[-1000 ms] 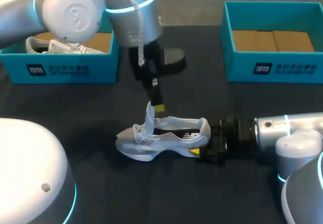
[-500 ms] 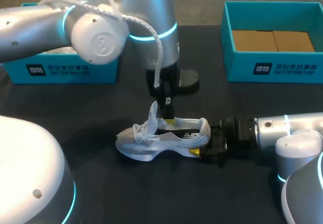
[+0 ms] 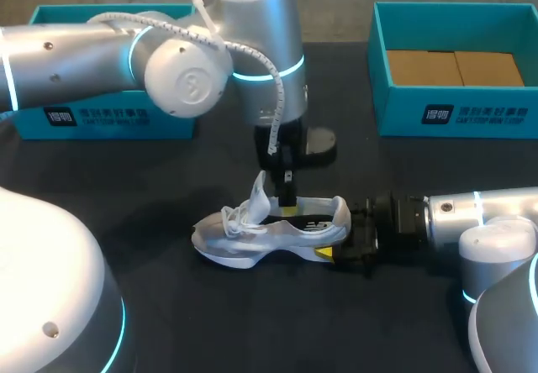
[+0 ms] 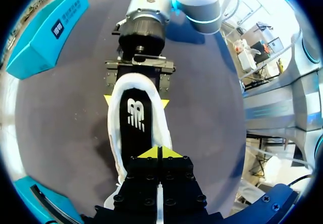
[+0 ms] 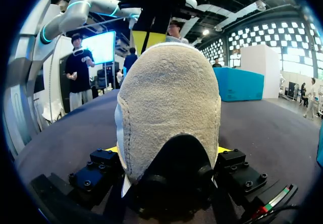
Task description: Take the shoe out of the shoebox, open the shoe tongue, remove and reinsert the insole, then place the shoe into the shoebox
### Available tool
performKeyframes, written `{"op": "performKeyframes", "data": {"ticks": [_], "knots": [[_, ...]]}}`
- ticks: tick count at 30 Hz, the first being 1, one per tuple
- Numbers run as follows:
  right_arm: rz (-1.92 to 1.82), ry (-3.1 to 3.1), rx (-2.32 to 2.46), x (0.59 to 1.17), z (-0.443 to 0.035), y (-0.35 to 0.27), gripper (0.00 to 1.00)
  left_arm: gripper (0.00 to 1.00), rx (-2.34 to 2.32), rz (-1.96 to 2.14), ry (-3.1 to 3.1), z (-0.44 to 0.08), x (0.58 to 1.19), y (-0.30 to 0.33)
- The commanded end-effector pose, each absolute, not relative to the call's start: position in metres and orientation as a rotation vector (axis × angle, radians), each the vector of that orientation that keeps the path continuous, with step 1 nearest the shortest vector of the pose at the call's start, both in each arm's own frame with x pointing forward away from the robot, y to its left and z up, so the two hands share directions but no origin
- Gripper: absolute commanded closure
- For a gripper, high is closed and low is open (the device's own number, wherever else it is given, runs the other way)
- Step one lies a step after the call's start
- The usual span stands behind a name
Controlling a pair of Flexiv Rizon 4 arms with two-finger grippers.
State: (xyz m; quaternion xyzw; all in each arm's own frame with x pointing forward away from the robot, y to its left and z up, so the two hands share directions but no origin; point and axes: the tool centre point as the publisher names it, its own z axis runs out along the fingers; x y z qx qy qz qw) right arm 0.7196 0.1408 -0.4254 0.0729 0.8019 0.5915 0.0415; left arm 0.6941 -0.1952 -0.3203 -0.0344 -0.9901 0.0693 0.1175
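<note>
While left gripper [image 4: 160, 153] hovers, right gripper [image 5: 167, 149] apparently clamps the shoe [image 3: 269, 230].

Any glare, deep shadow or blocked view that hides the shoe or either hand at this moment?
Head view: even light, the shoe plain. Left wrist view: glare only beyond the table, black insole readable. Right wrist view: the heel fills the middle, the right hand plain on both sides.

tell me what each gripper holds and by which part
Right gripper holds the shoe by its heel. Left gripper is shut over the insole; any grip there cannot be told.
</note>
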Motion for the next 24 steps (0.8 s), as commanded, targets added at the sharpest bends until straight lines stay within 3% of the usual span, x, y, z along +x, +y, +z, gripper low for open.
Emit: {"op": "performKeyframes", "data": {"ticks": [1, 24], "knots": [[1.805, 2.461, 0.223, 0.720, -0.425, 0.143, 1.00, 1.00, -0.090, 0.189, -2.885, -0.333, 0.696, -0.194], [1.805, 2.461, 0.223, 0.720, -0.425, 0.143, 1.00, 1.00, -0.084, 0.081, -2.759, -0.373, 0.686, -0.182]]}}
